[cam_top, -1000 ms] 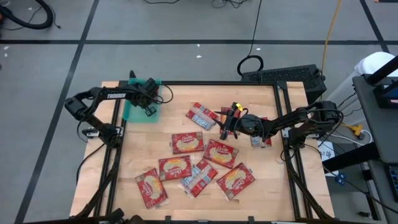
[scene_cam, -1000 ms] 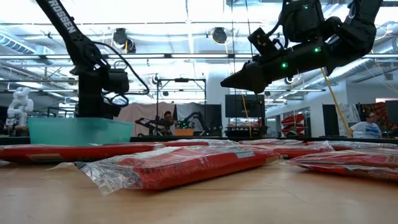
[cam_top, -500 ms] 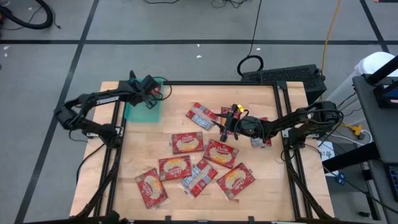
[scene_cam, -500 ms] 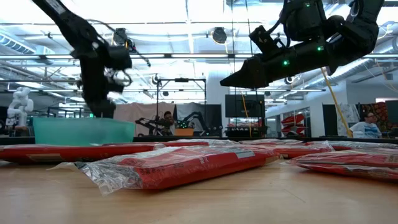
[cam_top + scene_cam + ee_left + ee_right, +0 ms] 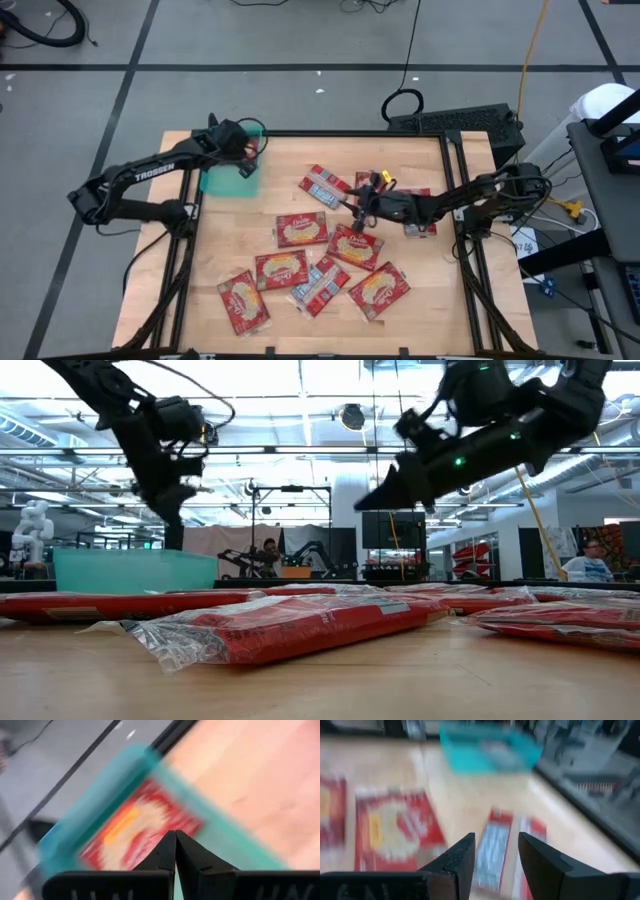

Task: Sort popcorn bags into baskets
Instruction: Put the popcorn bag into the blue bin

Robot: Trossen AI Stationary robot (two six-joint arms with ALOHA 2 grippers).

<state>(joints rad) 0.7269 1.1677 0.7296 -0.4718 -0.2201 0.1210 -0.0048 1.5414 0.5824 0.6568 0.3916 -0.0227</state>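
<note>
High view, reading left to right: my left arm reaches from the table's left edge toward the far left corner, where its left gripper (image 5: 243, 165) hangs over the teal basket (image 5: 215, 178). Through the left wrist camera I see its fingers (image 5: 165, 851) pressed together with nothing between them, and below them one red popcorn bag (image 5: 137, 822) lying inside the basket (image 5: 95, 802).

Across the middle of the wooden table (image 5: 420, 300) the other popcorn bags lie loose and flat. A group sits near the front: one at the left front (image 5: 243, 301), one just beside it (image 5: 281, 268), a silvery-faced one (image 5: 318, 282) and one more (image 5: 379, 288) to its right. Others lie nearer the centre (image 5: 301, 229), with one (image 5: 325, 186) farther back.

My right arm comes in from the right edge, and the right gripper (image 5: 358, 219) hovers above a bag (image 5: 352, 247) at the table's centre. Its jaws stand apart, holding nothing, as the right wrist camera shows (image 5: 495, 862).
</note>
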